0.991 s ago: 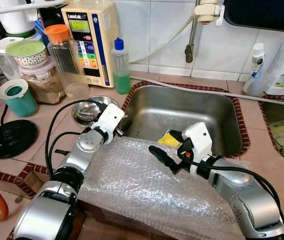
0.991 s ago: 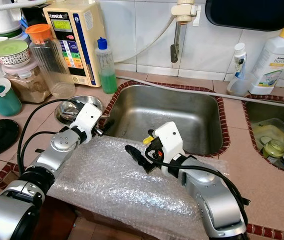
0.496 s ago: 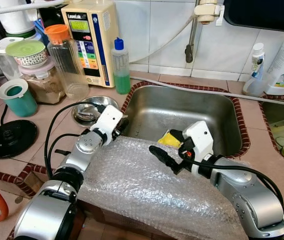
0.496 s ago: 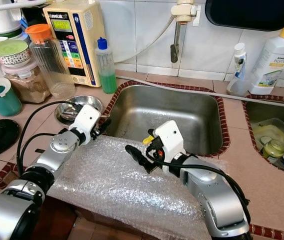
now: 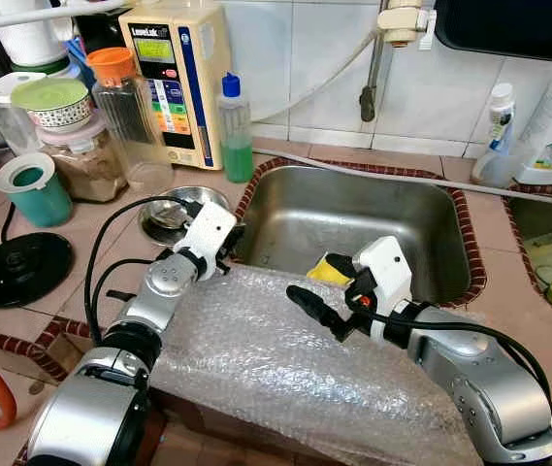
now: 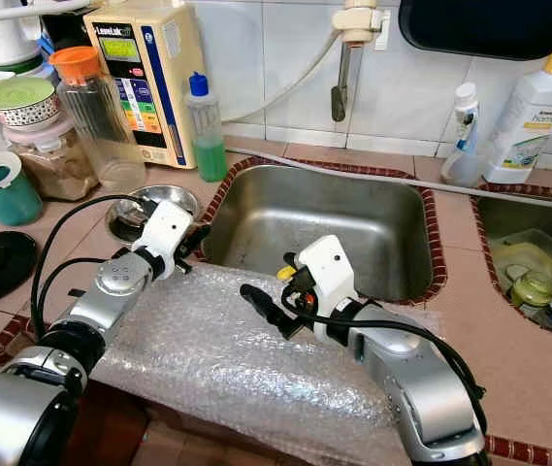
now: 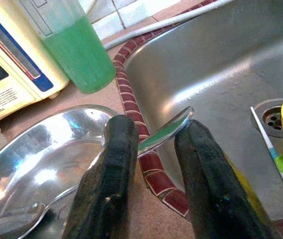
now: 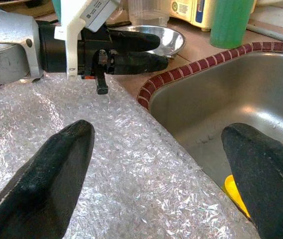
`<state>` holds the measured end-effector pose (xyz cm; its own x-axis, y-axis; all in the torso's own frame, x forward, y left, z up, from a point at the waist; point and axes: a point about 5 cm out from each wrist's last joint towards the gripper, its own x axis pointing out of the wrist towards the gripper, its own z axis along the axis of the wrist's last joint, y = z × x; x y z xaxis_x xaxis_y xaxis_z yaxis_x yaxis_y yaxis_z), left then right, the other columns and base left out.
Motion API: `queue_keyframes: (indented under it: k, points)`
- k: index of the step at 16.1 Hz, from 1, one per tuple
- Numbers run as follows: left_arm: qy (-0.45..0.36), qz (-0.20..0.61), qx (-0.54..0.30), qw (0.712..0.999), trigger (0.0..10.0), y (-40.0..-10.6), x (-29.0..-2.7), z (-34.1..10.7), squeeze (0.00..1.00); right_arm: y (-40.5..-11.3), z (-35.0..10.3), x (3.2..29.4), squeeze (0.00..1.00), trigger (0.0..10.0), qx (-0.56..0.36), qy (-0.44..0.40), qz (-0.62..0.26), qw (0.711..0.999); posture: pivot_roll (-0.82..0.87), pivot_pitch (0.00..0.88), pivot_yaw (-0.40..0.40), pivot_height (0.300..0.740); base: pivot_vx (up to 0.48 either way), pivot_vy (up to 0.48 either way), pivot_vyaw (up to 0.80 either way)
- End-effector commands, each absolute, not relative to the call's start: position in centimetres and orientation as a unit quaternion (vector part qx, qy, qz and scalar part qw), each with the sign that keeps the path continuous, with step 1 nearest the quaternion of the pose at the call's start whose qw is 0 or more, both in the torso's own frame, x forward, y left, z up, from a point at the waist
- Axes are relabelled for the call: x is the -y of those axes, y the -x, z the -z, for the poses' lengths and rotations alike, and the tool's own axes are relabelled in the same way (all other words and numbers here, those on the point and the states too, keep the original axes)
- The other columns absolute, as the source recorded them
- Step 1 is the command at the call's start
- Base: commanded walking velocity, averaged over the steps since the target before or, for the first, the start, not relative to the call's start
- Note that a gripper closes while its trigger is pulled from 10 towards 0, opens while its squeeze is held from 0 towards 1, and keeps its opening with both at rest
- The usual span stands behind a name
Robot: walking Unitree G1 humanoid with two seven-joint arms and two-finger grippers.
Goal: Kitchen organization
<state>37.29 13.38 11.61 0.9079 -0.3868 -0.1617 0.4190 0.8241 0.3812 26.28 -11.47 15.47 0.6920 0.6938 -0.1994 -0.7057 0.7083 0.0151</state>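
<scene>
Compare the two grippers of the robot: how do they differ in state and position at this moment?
The left gripper is partly open and empty, while the right gripper is wide open and holds nothing. The left gripper sits at the sink's left rim, beside the steel bowl; the right gripper hovers over the bubble wrap at the sink's front edge. Both have two long black fingers and point roughly toward each other.

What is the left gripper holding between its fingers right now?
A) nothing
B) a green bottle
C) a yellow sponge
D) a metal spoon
A: in the left wrist view the left gripper holds nothing between its two black fingers, above the red-tiled rim of the sink.
</scene>
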Motion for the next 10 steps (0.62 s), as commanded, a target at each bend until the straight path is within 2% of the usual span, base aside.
queue_keyframes:
  k: [1, 4, 10]
  points:
    - [-0.211, 0.201, -0.029, 0.956, 0.0, -37.6, -13.8, -12.3, 0.00, -26.1, -15.8, 11.0, 0.00, 10.0, -0.091, 0.037, -0.390, 0.915, -0.09, 0.000, 0.079, 0.740, 0.000, 0.000, 0.00]
    - [-0.232, 0.196, -0.013, 0.953, 0.0, -37.8, -14.2, -13.1, 0.00, -26.2, -15.8, 11.1, 0.00, 10.0, -0.091, 0.039, -0.387, 0.917, -0.09, 0.000, 0.082, 0.740, 0.000, 0.000, 0.00]
    - [-0.232, 0.149, 0.092, 0.957, 0.0, -38.5, -16.8, -19.5, 0.00, -26.7, -15.6, 11.4, 0.00, 10.0, -0.091, 0.046, -0.382, 0.919, -0.07, 0.000, 0.066, 0.740, 0.000, 0.000, 0.00]
